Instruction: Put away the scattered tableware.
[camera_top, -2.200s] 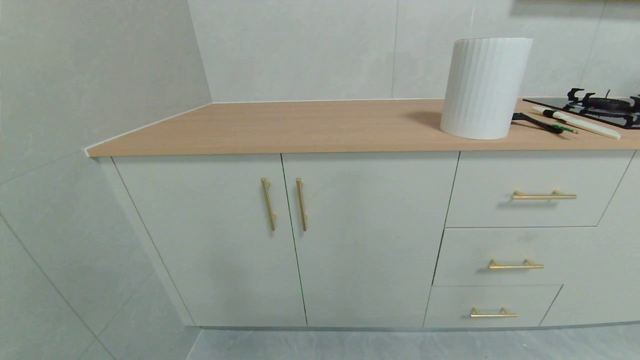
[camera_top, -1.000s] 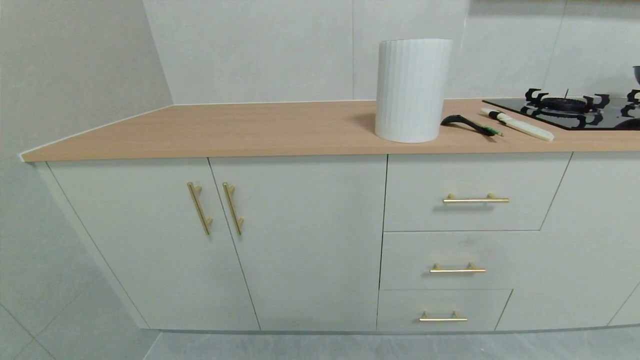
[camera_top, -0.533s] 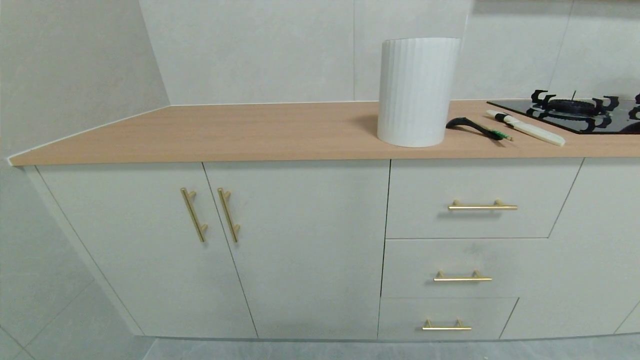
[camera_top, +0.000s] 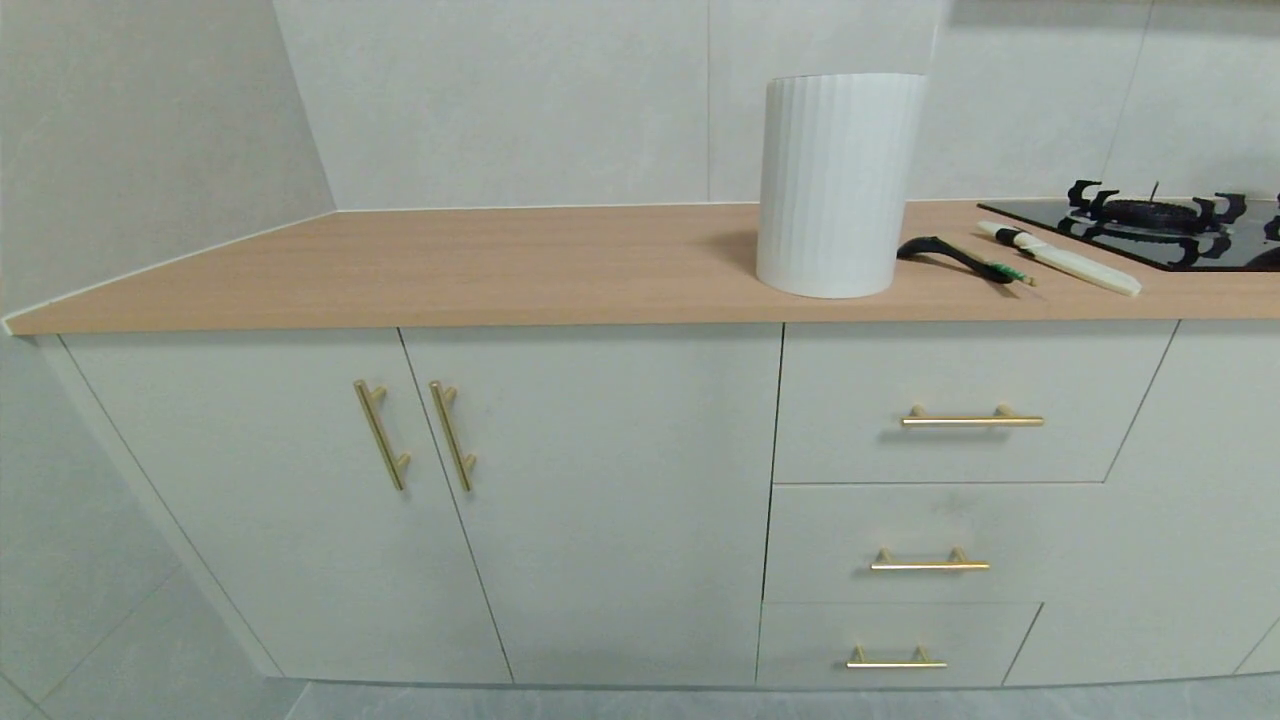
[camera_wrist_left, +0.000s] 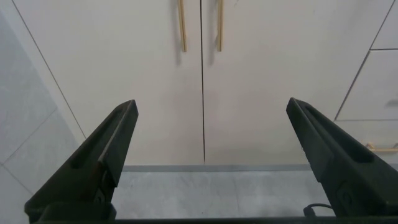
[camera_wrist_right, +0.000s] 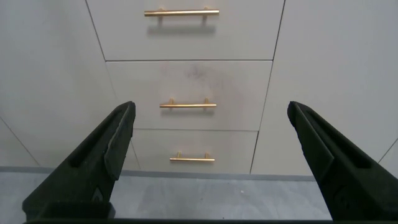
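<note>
Beside the holder (camera_top: 838, 185) the tableware lies loose, and both grippers are low and empty.
On the holder's stove (camera_top: 1150, 222) side a black spoon (camera_top: 935, 250) lies just beside its base, and a pale knife (camera_top: 1065, 262) lies beyond the spoon. The left gripper (camera_wrist_left: 211, 107) and right gripper (camera_wrist_right: 210, 109) stand wide open with nothing in them, well below the holder, before the 2 doors (camera_wrist_left: 202, 74) and 3 drawers (camera_wrist_right: 186, 93). I judge 2 risks: an arm rising from there may strike the counter (camera_top: 450, 265) edge, and a reach for the spoon may push the holder, because they lie so close. Compared with 2.2 s ago the whole view has shifted, so the camera moved; the holder, spoon and knife keep their places.
</note>
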